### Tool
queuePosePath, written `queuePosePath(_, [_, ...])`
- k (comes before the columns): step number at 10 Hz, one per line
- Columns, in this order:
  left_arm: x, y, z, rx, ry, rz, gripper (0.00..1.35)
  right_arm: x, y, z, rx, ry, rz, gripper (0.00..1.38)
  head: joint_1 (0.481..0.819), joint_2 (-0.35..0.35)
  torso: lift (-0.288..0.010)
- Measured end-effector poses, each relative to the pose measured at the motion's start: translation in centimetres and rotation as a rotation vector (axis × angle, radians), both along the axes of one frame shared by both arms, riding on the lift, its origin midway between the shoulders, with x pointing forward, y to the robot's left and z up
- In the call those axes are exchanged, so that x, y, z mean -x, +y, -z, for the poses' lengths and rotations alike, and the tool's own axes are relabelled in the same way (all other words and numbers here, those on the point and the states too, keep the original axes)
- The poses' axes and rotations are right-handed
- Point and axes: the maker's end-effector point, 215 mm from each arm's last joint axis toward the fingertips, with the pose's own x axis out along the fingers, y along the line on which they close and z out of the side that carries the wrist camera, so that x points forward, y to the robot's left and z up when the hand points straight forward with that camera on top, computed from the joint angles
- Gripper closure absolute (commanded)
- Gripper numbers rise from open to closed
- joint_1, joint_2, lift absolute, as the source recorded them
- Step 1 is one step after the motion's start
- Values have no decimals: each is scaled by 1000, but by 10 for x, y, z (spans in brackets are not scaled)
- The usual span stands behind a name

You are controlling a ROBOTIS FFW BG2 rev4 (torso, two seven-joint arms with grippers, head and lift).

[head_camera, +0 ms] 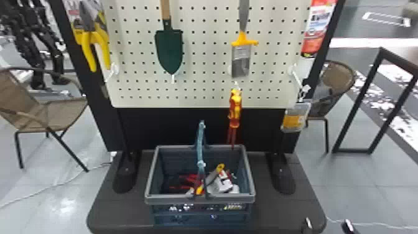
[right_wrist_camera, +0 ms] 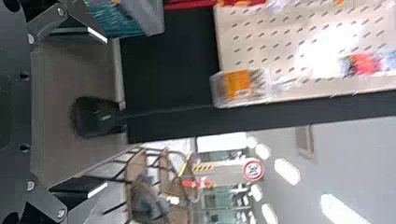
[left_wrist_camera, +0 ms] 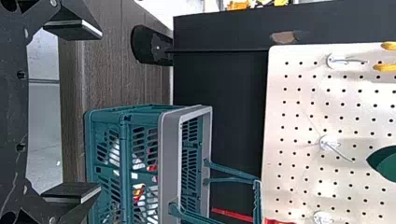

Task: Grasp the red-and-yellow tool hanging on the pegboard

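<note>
The left gripper (left_wrist_camera: pixel 93 109) and the right gripper (right_wrist_camera: pixel 100 112) both stand with flat fingers spread wide and nothing between them. The red-and-yellow tool (head_camera: pixel 234 113) hangs well ahead of both, beyond the basket (head_camera: pixel 248 174), from a hook at the lower edge of the pegboard (head_camera: pixel 205 87), its thin red shaft pointing down just above the basket's back rim. To grasp well, I would carry one gripper, probably the right, forward over the basket, centre its gap on the fat handle rather than the shaft, and close only once both fingers flank it. The tool likely swings freely, so approach slowly and squarely.
</note>
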Motion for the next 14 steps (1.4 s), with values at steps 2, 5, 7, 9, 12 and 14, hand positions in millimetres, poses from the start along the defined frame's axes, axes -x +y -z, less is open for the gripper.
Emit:
queuePosePath(2, [-1, 0, 0, -1, -1, 2, 157, -35, 30, -40, 22, -34, -117, 220, 549, 0, -100])
queuePosePath(5, [-4, -2, -1, -1, -2, 8, 157, -83, 75, -73, 50, -31, -295, 220, 549, 0, -100])
queuePosePath(7, [-6, -4, -1, 1, -3, 12, 156, -109, 103, -88, 48, -33, -366, 220, 549, 0, -100])
queuePosePath(9, [-9, -7, -1, 3, -6, 20, 157, -133, 141, -112, 57, -48, -461, 220, 549, 0, -100])
queuePosePath(12, [-15, -10, -3, 6, -13, 32, 157, -154, 186, -130, 60, -52, -557, 220, 549, 0, -100])
queuePosePath(14, [-18, -12, -4, 7, -17, 37, 157, -166, 206, -138, 56, -50, -593, 220, 549, 0, -100])
